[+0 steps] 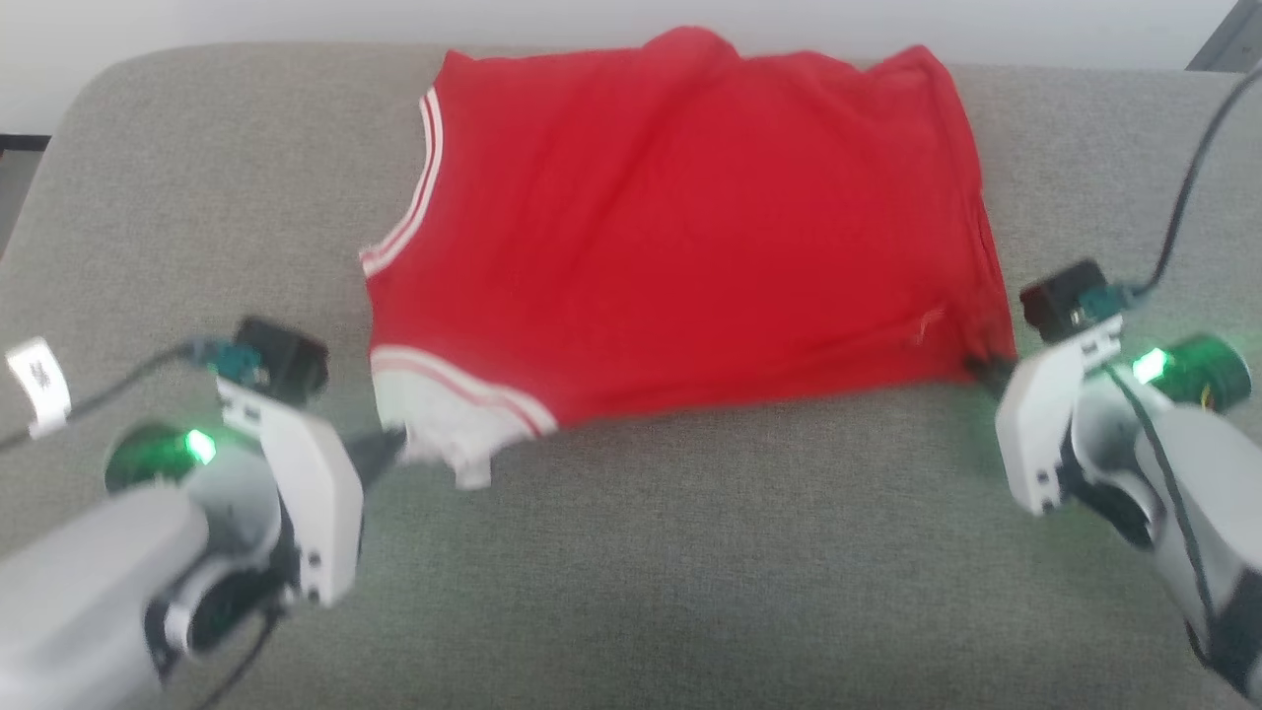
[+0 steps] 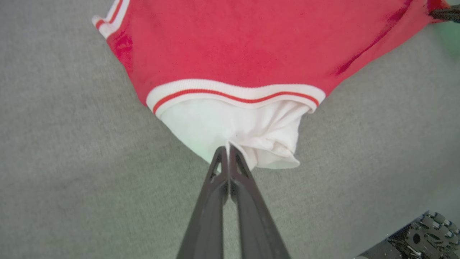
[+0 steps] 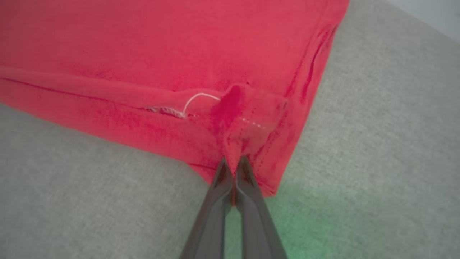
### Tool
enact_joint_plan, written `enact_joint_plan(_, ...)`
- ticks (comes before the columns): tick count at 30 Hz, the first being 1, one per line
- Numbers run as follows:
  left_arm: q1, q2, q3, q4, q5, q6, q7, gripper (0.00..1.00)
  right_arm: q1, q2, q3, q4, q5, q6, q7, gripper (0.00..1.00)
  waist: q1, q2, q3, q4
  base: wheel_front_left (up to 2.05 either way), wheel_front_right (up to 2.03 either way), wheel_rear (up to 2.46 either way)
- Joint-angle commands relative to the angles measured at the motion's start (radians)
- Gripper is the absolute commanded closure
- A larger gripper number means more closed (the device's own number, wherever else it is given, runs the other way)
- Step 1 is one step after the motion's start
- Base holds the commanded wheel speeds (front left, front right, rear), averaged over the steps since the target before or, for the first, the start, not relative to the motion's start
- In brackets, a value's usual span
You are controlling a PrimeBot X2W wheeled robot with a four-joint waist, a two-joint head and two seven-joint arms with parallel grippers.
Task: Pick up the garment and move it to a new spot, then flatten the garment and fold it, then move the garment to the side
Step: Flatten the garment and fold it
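The garment [image 1: 680, 237], bright red with white panels and striped trim, lies spread on a grey cushioned surface [image 1: 690, 552]. My left gripper [image 1: 394, 446] is shut on the white sleeve at the garment's near left corner; the left wrist view has the garment [image 2: 251, 46] stretched away from my left gripper [image 2: 227, 149], whose dark fingers pinch the white cloth. My right gripper [image 1: 984, 370] is shut on the red near right corner. In the right wrist view, the garment [image 3: 172, 46] bunches into a small fold where my right gripper [image 3: 234, 162] clamps it.
The grey cushion [image 2: 72, 162] extends well in front of the garment and to both sides. A pale wall [image 1: 296, 20] runs along its far edge. A cable with a white tag [image 1: 39, 385] hangs by my left arm.
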Motion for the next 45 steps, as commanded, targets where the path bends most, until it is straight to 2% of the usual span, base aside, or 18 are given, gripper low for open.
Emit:
enact_joint_plan(1,0.042,0.024,-0.007,-0.046,-0.011,0.028,0.007,1.0,0.052,-0.036,0.011,-0.063,0.028,-0.002,0.028,1.0,0.0,-0.0001,-0.002,-0.002,0.0,0.0,0.0)
enact_joint_plan(6,0.131,0.089,-0.031,-0.181,-0.035,0.099,0.017,1.0,0.198,-0.144,0.012,-0.276,0.088,-0.001,0.122,1.0,0.0,-0.0001,-0.007,-0.002,0.0,0.0,0.0)
enact_joint_plan(12,0.207,0.143,-0.062,-0.271,-0.057,0.155,0.038,1.0,0.37,-0.252,-0.018,-0.519,0.128,-0.001,0.259,1.0,0.0,-0.0001,-0.011,-0.006,0.0,0.0,0.0)
enact_joint_plan(14,0.229,0.157,-0.069,-0.287,-0.069,0.17,0.047,1.0,0.42,-0.268,-0.035,-0.574,0.138,-0.001,0.291,1.0,0.0,-0.0001,-0.012,-0.008,0.0,0.0,0.0)
enact_joint_plan(20,0.259,0.19,-0.072,-0.331,-0.092,0.203,0.058,1.0,0.538,-0.279,-0.108,-0.696,0.143,-0.001,0.36,1.0,0.0,-0.0001,-0.009,-0.019,0.0,0.0,0.0)
enact_joint_plan(29,0.144,0.259,-0.024,-0.38,0.005,0.23,0.058,1.0,0.543,-0.223,-0.251,-0.781,0.074,-0.001,0.372,1.0,0.0,-0.0001,0.001,-0.037,0.0,0.0,0.0)
enact_joint_plan(31,0.098,0.265,-0.011,-0.37,0.05,0.221,0.064,1.0,0.517,-0.207,-0.276,-0.786,0.045,-0.001,0.376,1.0,0.0,-0.0001,0.008,-0.043,0.0,0.0,0.0)
enact_joint_plan(35,0.007,0.235,0.002,-0.318,0.111,0.176,0.082,1.0,0.449,-0.161,-0.305,-0.761,-0.005,-0.001,0.382,1.0,0.0,-0.0001,0.027,-0.052,0.0,0.0,0.0)
enact_joint_plan(45,-0.216,0.042,0.007,0.029,0.185,0.001,0.134,1.0,0.203,-0.072,-0.263,-0.605,-0.087,-0.001,0.364,1.0,0.0,-0.0001,0.116,-0.064,0.0,0.0,0.0)
